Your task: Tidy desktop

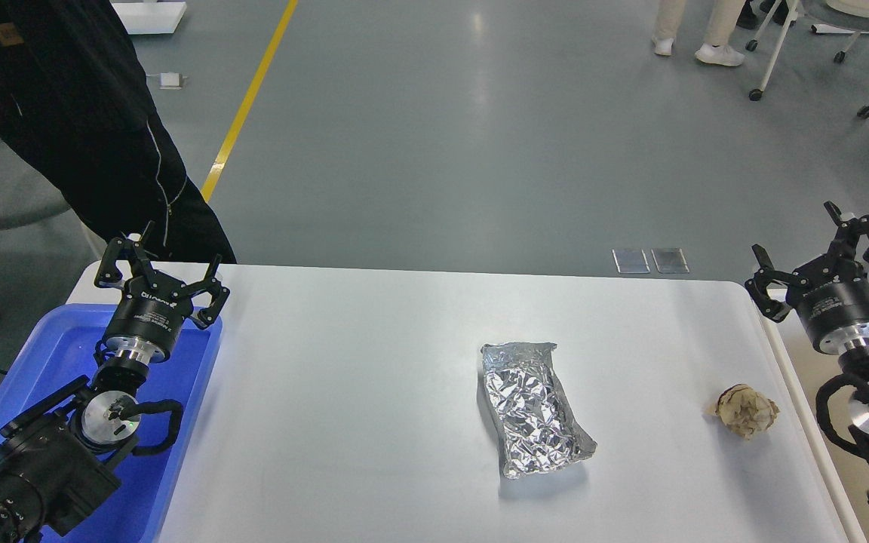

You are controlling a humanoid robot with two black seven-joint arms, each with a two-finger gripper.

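The white desktop (344, 377) fills the lower part of the head view. A crumpled silver foil packet (534, 407) lies right of its centre. A crumpled brown paper ball (744, 411) lies near its right edge. My left gripper (160, 271) is open and empty above the far end of the blue tray (42, 354), far left of the foil. My right gripper (819, 260) is open and empty above the desktop's far right corner, behind the paper ball and apart from it.
A beige bin (819, 377) stands off the desktop's right edge under my right arm. A person in black (80, 113) stands behind the far left corner. Chair legs (774, 53) and another person's feet are on the grey floor at the back right.
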